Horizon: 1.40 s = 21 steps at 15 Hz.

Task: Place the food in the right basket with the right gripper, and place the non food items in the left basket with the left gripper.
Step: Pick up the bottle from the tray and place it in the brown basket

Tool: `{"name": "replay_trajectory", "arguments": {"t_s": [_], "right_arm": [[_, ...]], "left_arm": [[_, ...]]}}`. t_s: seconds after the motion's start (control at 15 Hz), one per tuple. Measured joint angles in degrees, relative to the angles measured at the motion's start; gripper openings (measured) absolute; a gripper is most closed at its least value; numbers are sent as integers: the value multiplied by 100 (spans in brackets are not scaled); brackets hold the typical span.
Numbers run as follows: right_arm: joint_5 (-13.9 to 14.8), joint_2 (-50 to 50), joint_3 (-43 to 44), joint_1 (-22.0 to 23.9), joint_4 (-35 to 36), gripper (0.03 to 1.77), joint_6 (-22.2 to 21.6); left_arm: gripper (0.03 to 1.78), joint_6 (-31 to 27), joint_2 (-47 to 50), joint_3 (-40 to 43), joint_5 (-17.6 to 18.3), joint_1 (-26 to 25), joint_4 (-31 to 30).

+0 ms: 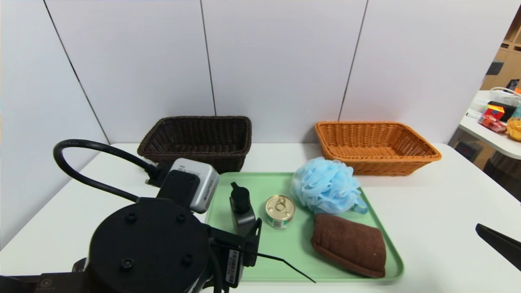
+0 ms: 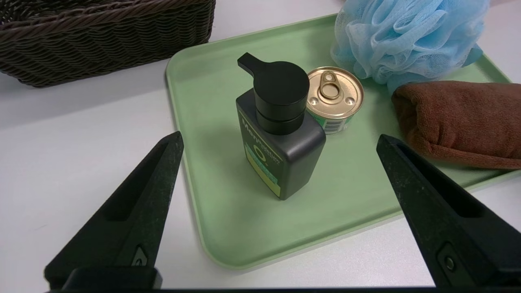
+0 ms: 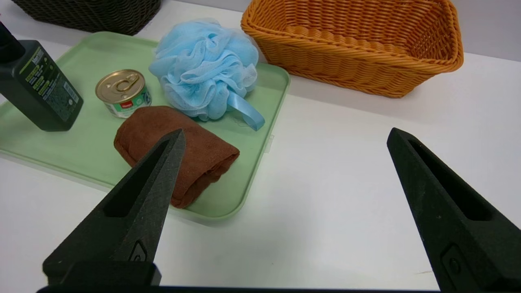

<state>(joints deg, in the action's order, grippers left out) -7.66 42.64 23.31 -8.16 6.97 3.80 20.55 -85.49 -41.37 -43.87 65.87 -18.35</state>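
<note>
A green tray holds the black bottle, the small gold-lidded tin can, the light blue pouf and the folded brown towel. Behind it stand the dark brown basket on the left and the orange-tan basket on the right, both empty. My left gripper hangs open over the tray's near left corner. The upright bottle stands in line with its wide gap, untouched, with the can just behind. My right gripper is open over bare table, right of the towel.
The white wall runs close behind both baskets. A side table with assorted items stands at the far right. The left arm's black cable loops over the table's left side. Bare tabletop lies right of the tray.
</note>
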Motion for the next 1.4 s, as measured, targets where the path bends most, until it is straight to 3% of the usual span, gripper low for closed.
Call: {"name": "replay_trajectory", "arguments": {"t_s": [0.4, 1.4], "right_arm": [[-2, -4, -57, 26, 7, 171, 0], [-20, -78, -145, 28, 41, 171, -4]], "left_arm": [[169, 308, -483, -283, -369, 152, 358], [169, 963, -1352, -813, -552, 312, 553]]}}
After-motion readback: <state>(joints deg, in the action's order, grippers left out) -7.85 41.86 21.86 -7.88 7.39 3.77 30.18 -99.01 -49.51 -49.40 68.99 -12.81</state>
